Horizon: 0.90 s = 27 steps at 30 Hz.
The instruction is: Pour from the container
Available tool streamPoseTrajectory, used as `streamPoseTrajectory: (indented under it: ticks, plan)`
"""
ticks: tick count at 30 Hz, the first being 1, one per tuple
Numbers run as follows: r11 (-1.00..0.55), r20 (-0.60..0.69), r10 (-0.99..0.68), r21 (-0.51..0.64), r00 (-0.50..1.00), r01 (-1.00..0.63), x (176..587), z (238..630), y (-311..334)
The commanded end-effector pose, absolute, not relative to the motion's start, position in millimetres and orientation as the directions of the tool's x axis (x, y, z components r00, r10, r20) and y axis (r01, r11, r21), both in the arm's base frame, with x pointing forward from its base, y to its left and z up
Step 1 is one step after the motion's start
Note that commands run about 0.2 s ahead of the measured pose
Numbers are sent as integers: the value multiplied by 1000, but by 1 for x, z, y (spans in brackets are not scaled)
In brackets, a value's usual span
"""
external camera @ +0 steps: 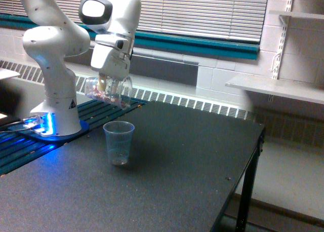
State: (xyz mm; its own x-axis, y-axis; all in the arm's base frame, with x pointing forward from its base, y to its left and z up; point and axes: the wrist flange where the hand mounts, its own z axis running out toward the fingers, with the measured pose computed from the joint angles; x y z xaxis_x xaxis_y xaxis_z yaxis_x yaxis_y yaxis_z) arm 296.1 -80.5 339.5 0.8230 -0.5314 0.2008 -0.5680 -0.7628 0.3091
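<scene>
1. Exterior view: the gripper (109, 82) is clamped on the container (108, 90), holding it in the air.
2. It lies tipped almost on its side, mouth toward the right, small pinkish bits inside.
3. It hangs above and slightly left of the cup (119, 142).
4. That cup stands upright on the dark table (192, 161).

Arm: white, bent over from its base, wrist angled downward.
Gripper (109, 84): pointed sideways, closed on the container (107, 91).
</scene>
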Motion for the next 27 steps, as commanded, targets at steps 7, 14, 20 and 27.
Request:
streamPoseTrajectory:
  ticks: [7,14,20,27]
  plan:
    - [-745,163,-546,353,822,-565,273,319,-80]
    - [-735,155,-546,381,823,-560,270,318,-82]
    - [-728,148,-545,405,825,-553,268,315,-83]
    - [-721,129,-542,437,830,-538,266,309,-82]
